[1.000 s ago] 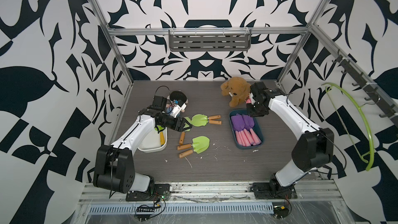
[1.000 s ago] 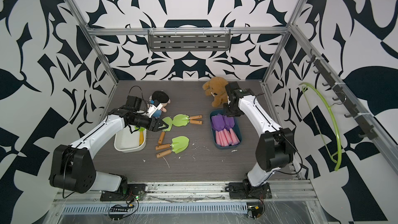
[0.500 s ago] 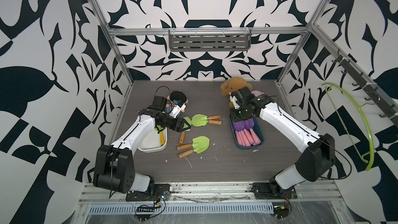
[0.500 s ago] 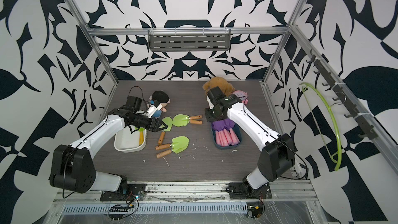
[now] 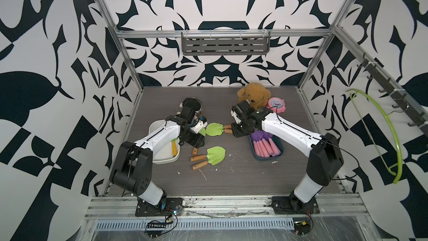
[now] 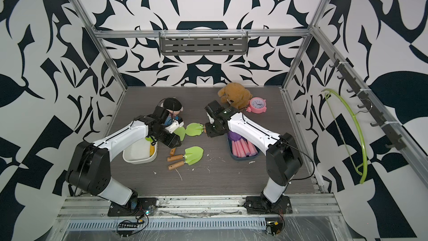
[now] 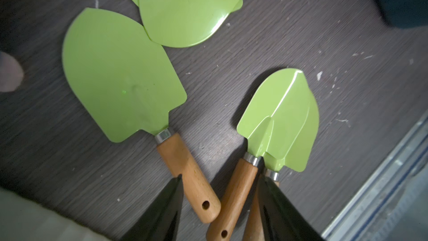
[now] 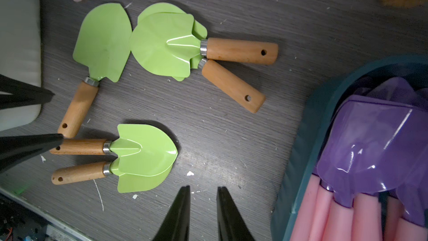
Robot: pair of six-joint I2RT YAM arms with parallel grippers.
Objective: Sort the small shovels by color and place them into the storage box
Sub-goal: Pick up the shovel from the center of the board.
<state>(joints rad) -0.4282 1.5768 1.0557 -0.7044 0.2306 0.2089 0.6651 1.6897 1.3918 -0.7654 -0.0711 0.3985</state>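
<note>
- The lone green shovel lay flat on the table, toward its left edge and just beside the white tub. Its wooden handle ran in between the jaws of the left gripper.
- That claw stood about half wide with nothing pinched. And here was the catch: the upper handle of a stacked pair crossed into the same gap.
- Best play, as I judged it, was to shift the claw toward the tub side so only the lone handle sat between the fingers. Then it could squeeze across the handle's middle (round wood, likely to roll if caught off-centre).
- A straight lift looked wise. The blade's edge looked to touch a second stacked pair nearer the table's middle, and a drag could scatter it.
- The tub held a yellow-handled shovel, so the green one seemed to belong there, a short carry.
- Toward the right edge, the blue storage box was packed with purple shovels.
- The right gripper hung between that box and the second pair, jaws narrow with a slit between them, empty. It would do best to wait until the left arm was clear.
</note>
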